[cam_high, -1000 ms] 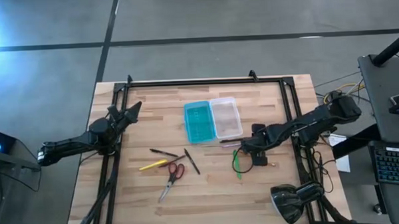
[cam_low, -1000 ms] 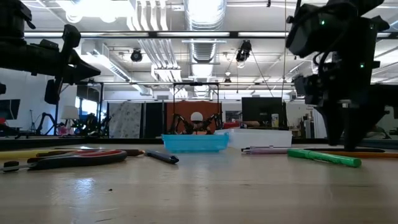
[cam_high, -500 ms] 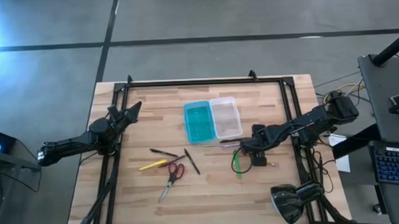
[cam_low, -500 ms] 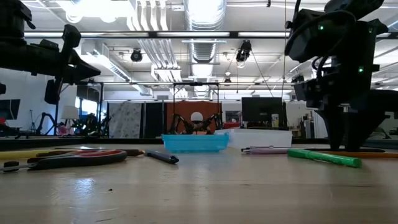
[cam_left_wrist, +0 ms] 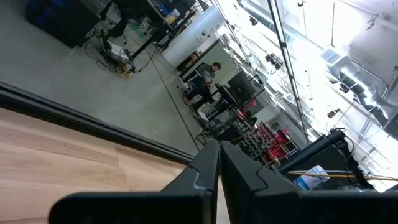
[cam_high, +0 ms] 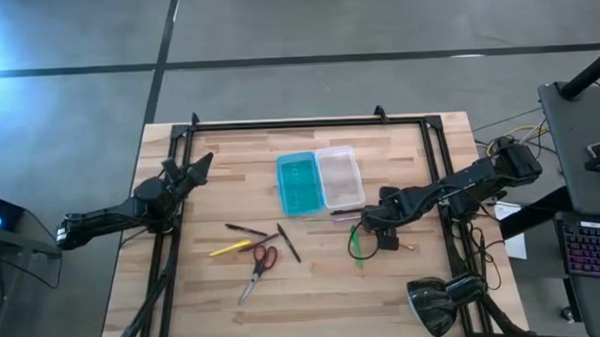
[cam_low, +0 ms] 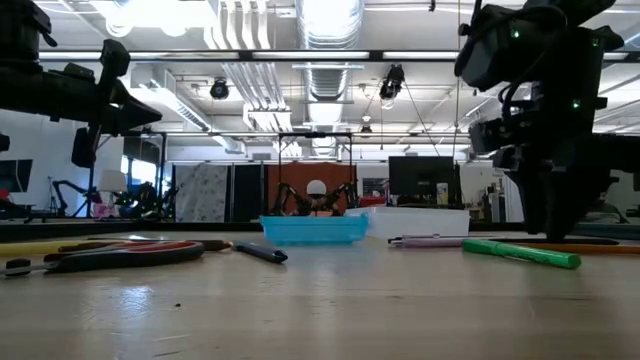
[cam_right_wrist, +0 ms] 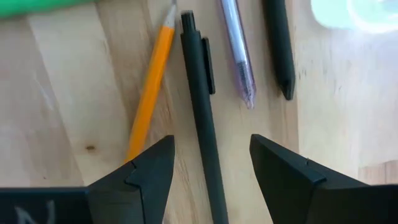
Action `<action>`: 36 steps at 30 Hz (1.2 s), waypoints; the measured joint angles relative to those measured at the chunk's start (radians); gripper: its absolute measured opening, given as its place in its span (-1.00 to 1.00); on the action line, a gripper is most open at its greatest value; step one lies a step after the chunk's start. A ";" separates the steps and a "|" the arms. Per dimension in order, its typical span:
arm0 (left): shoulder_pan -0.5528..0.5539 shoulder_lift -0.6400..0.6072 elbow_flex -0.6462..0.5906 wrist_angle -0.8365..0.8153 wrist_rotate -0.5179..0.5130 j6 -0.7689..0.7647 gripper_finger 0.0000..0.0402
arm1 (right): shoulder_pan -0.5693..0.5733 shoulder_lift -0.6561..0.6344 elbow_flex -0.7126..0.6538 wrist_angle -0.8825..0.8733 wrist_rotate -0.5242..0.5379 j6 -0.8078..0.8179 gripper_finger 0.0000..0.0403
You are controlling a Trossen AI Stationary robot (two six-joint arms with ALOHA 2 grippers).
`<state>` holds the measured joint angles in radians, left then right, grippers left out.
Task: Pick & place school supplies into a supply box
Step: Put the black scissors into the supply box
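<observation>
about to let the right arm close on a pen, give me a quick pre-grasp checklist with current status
1. Right gripper open: ok, fingers spread.
2. Target between the fingers: ok, the black pen runs through the gap.
3. Neighbours clear: not ok, the orange pencil lies close beside one finger and could get caught.
4. Supply box open and reachable: ok, both halves lie open near the right gripper.
5. Fingers low enough to grip: ok, down at pen level.
6. Left gripper out of the way: ok, parked shut at the table's left edge.
</observation>
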<state>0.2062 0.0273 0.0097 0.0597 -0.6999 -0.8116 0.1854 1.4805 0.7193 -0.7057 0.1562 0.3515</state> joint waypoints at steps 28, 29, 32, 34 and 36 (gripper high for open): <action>0.000 0.000 0.000 0.000 0.000 0.000 -1.00 | -0.054 -0.181 0.275 0.009 0.344 0.009 0.01; 0.000 0.000 0.000 0.000 0.000 0.000 -1.00 | -0.065 -0.183 0.290 0.009 0.349 0.047 0.01; 0.000 0.000 0.000 0.000 0.000 0.000 -1.00 | -0.096 -0.184 0.339 0.009 0.352 0.148 0.01; 0.000 0.000 0.000 0.011 0.000 0.000 -1.00 | -0.113 -0.184 0.372 0.009 0.352 0.187 0.01; 0.000 0.000 -0.001 0.029 0.000 -0.001 -1.00 | -0.124 -0.183 0.404 0.010 0.353 0.213 0.01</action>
<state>0.2066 0.0270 0.0090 0.0887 -0.7000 -0.8130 0.0614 1.2975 1.1234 -0.6961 0.5088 0.5643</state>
